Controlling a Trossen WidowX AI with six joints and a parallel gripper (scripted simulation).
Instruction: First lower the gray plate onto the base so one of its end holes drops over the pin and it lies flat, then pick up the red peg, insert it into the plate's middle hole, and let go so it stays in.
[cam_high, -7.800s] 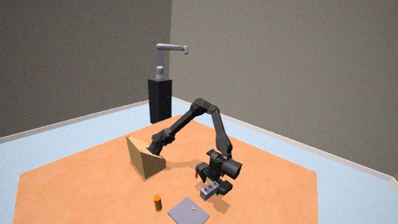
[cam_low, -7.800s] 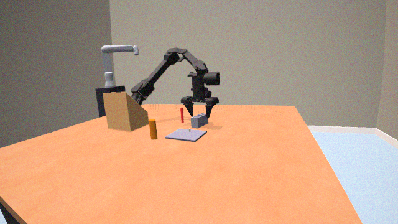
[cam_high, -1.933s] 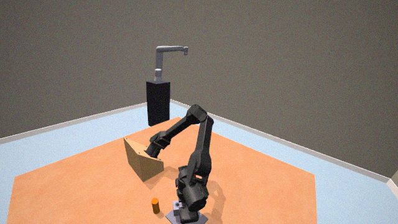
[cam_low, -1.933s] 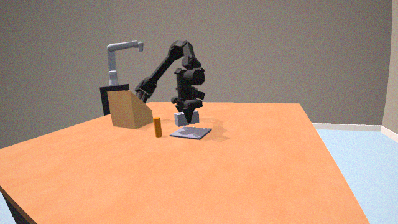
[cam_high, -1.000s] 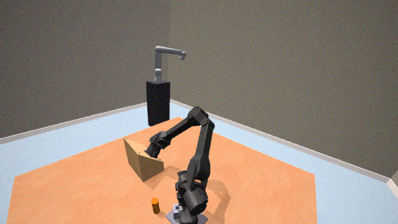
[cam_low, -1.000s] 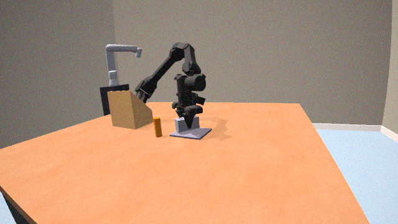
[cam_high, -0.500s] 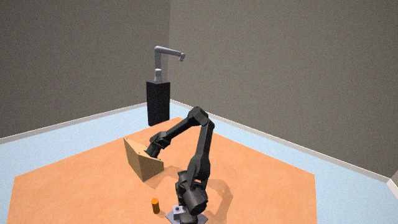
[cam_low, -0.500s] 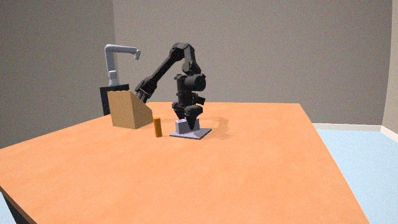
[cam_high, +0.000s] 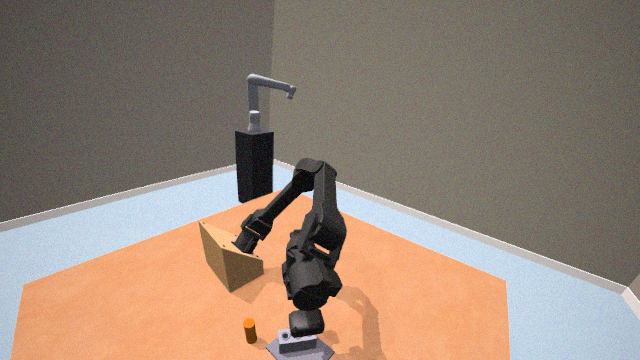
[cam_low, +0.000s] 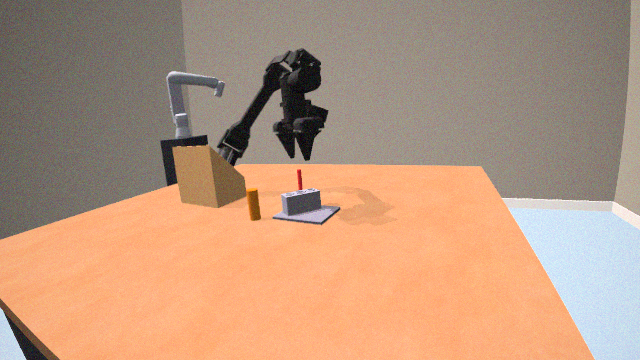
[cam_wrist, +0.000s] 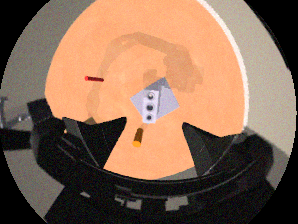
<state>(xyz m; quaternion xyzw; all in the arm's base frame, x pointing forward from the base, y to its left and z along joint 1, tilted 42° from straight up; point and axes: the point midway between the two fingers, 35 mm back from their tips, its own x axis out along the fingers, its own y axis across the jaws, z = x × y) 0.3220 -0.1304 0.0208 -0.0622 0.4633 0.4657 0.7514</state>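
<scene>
The gray plate (cam_high: 296, 345) (cam_low: 301, 203) (cam_wrist: 155, 102), a thick block with three holes in a row, lies flat on the gray square base (cam_high: 322, 353) (cam_low: 326, 215) (cam_wrist: 170, 101). Its far end hole in the wrist view shows something pale inside, seemingly the pin; the other two look dark. The red peg (cam_low: 299, 180) (cam_wrist: 95, 79) stands upright on the table, behind the base in the exterior view and to its left in the wrist view. My gripper (cam_low: 300, 159) (cam_wrist: 154, 122) is open and empty, well above the plate. Its fingertips are hidden in the top view, as is the peg.
An orange cylinder (cam_high: 250, 331) (cam_low: 254, 204) (cam_wrist: 138, 137) stands upright close beside the base. A tan wedge-shaped block (cam_high: 231, 267) (cam_low: 200, 175) stands by the arm's mount. A gray arm on a black pedestal (cam_high: 254, 167) (cam_low: 170, 157) stands beyond the table.
</scene>
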